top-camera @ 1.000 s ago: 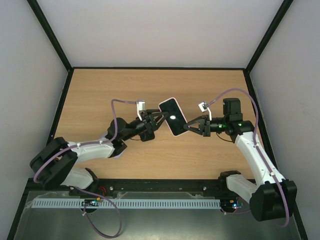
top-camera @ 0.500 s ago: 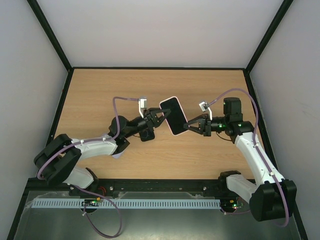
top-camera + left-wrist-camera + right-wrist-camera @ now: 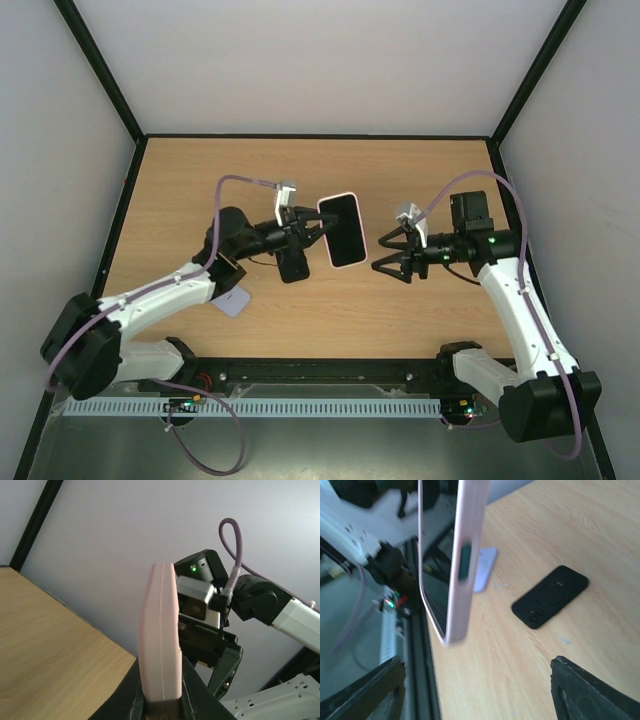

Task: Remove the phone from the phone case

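One wooden table under pale walls: left claw grips cased phone, right claw wide.

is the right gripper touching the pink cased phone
Apart. The top view shows table between the right gripper, jaws spread, and the cased phone; only the left gripper holds it.

So on the wooden surface there's just a black phone-shaped thing lying flat with a round ring on its back, a pale lilac flat piece near it towards the front edge, and plain white walls all around.
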{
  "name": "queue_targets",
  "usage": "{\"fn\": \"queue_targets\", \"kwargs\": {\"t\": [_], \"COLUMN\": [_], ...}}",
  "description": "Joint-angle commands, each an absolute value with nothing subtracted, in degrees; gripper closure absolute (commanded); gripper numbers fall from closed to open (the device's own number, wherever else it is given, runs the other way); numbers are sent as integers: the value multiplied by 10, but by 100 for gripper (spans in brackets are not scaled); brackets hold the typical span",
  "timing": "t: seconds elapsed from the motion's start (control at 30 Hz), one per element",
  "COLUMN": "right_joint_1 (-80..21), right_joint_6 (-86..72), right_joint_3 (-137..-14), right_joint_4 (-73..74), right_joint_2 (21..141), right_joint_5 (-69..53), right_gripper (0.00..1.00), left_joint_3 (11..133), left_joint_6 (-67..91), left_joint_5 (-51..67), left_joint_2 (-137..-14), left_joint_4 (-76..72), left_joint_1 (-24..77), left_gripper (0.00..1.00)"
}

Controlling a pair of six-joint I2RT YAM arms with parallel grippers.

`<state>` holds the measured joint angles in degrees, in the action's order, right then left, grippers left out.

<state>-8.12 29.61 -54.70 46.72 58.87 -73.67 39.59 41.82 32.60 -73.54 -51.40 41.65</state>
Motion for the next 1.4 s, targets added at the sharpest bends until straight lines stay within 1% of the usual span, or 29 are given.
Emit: {"fn": "queue_targets", "kwargs": {"t": [0.0,0.1,0.17,0.27,0.37,0.47,0.63,0.73,0.93,1.07,1.13,1.2,1.37], "right_joint_1": [-81,-90,-99,-129,-183,-215,-219,-219,-219,-219,-219,-219,-219], "right_joint_6": [554,646,649,610,546,483,406,386,417,469,483,488,469], "right_joint_3": [-591,-607,-612,-618,-624,-630,-614,-610,-608,-601,-598,-592,-586], "right_joint_4": [667,735,735,707,657,609,518,496,520,548,557,558,540], "right_joint_2": [602,612,613,618,628,634,612,606,609,606,603,599,597], "right_joint_5": [-635,-609,-606,-616,-617,-633,-660,-662,-667,-648,-641,-638,-656], "right_gripper": [21,23,26,32,37,39,39,42,54,57,60,63,66], "left_joint_3": [467,484,485,485,491,487,479,476,468,473,473,473,466], "left_joint_6": [308,272,274,288,318,353,388,402,431,446,459,469,479], "left_joint_5": [382,404,416,440,463,465,455,459,470,481,489,497,499], "left_joint_2": [-670,-656,-656,-665,-681,-692,-694,-695,-700,-706,-709,-710,-704], "left_joint_4": [-335,-274,-268,-284,-317,-358,-394,-408,-446,-450,-458,-464,-460], "left_joint_1": [403,397,392,390,390,390,390,390,390,390,390,390,391], "left_gripper": [97,97,97,97,97,97,97,97,97,97,97,97,97]}}
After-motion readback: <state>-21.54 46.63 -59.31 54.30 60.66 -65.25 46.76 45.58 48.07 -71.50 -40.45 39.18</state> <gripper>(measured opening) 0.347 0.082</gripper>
